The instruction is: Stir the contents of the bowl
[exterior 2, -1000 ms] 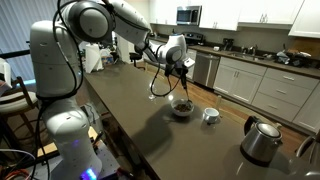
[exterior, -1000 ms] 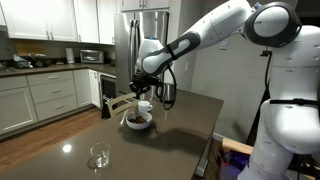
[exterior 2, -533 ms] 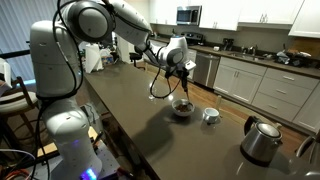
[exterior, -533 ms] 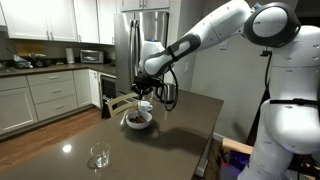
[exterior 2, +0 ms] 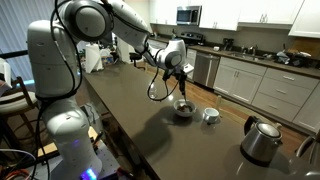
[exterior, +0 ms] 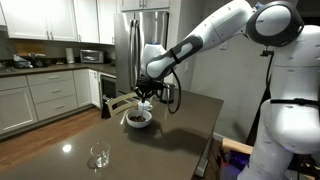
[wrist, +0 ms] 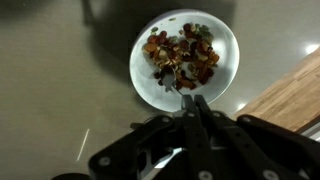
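Observation:
The small white bowl (wrist: pixel 184 58) holds a loose heap of reddish-brown and lighter chunks (wrist: pixel 182 55). It stands on the dark counter in both exterior views (exterior: pixel 138 119) (exterior 2: pixel 183 109). My gripper (wrist: pixel 192 98) hangs straight above the bowl's near rim, also seen in both exterior views (exterior: pixel 146 100) (exterior 2: pixel 183 88). Its fingers are pressed together on a thin utensil. The utensil's grey tip (wrist: pixel 172 82) reaches into the chunks; its handle is hidden between the fingers.
A wooden floor (wrist: pixel 292 90) lies beyond the counter. A white mug (exterior 2: pixel 210 115) and a metal kettle (exterior 2: pixel 262 140) stand further along the counter. A clear glass (exterior: pixel 98 157) stands near the counter's front. A pale wooden chair stands at the counter's edge.
The gripper has shifted slightly sideways over the bowl with the utensil. The bowl has shifted slightly toward the mug.

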Tool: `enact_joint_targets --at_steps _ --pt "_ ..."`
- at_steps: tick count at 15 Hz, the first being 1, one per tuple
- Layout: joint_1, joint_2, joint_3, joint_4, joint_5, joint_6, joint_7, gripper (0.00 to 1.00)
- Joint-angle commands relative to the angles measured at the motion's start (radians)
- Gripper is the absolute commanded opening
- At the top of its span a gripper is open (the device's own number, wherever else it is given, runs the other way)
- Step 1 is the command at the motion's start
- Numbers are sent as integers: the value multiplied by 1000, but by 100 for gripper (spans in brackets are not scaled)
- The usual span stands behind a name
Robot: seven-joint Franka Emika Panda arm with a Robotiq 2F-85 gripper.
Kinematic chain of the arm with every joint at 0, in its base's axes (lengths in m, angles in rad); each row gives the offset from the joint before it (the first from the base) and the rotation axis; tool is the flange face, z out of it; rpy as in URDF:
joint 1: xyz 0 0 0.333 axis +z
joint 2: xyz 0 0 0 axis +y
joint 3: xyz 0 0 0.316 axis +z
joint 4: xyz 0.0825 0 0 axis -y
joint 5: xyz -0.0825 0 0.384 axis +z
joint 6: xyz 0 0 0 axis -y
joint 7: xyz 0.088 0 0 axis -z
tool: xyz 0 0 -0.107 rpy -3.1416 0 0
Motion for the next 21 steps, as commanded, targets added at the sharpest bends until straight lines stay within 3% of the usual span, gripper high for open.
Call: enact_joint_targets --at_steps 1,11,21 --pt "-4 -47 20 -67 -46 -17 20 4" --pt "12 -48 91 -96 -64 -32 -7 4" --pt "50 20 137 -9 -74 -35 -15 4"
